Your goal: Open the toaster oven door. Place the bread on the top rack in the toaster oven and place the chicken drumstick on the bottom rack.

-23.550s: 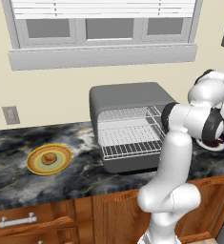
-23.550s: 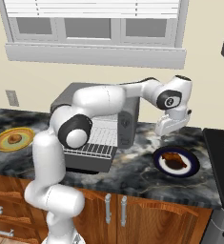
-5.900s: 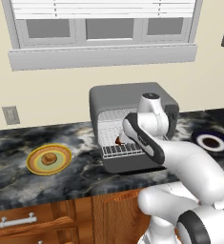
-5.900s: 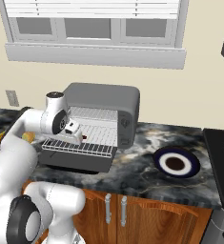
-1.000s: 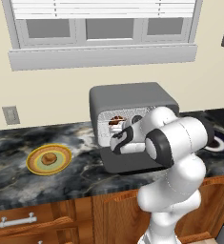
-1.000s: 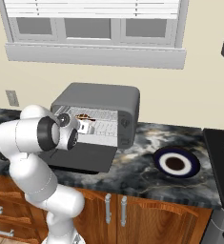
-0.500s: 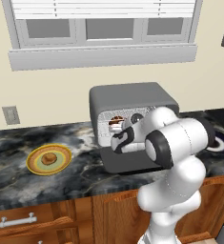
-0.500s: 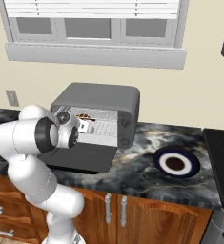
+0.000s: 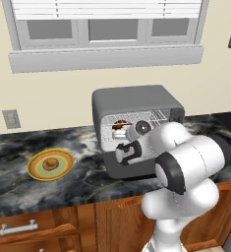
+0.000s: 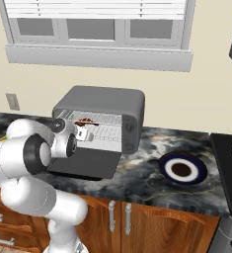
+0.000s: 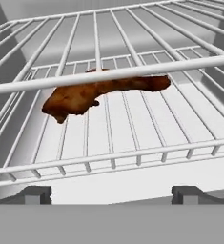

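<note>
Silver wire racks (image 11: 108, 78); glossy marbled stone counter (image 9: 87, 179).

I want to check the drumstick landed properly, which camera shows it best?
The hand view: the drumstick lies on a wire rack, seen close between the bars. The left base view and right base view show a small brown spot inside the oven.

"What's different from before?"

"My gripper (image 11: 111, 193) left the dark plate (image 10: 182, 169) on the right and now sits at the oven (image 9: 136, 106) mouth, jaws spread wide. The drumstick (image 11: 96, 93) went from that plate onto the oven's lower rack (image 11: 132, 124)."

"And in the last second?"

"I've drawn back very slightly."
</note>
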